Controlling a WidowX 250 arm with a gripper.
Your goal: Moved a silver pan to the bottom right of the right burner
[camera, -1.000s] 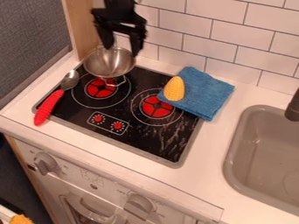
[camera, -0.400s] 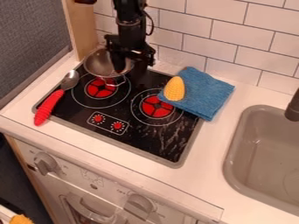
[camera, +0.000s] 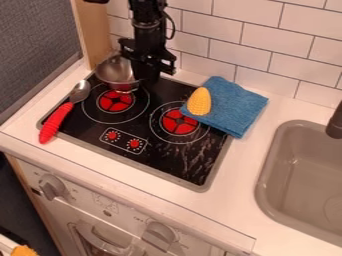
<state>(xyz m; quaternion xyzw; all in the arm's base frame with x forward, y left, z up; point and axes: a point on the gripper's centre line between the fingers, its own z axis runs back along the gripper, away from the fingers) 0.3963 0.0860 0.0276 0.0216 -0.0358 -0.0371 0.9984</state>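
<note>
The silver pan [camera: 115, 73] sits at the back left corner of the cooktop [camera: 157, 159], and the gripper [camera: 147, 79] hangs down at the pan's right side. Its jaws are clenched on the rim, dark as they are there. A red-handled spoon [camera: 61, 114] lies over the cooktop's left edge; a yellow corn cob [camera: 199, 101] lies on a blue cloth [camera: 234, 111] at its back right corner.

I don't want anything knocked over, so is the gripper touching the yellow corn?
Apart. The camera view shows the gripper to the left of the corn, with a strip of black cooktop visible between them.
</note>
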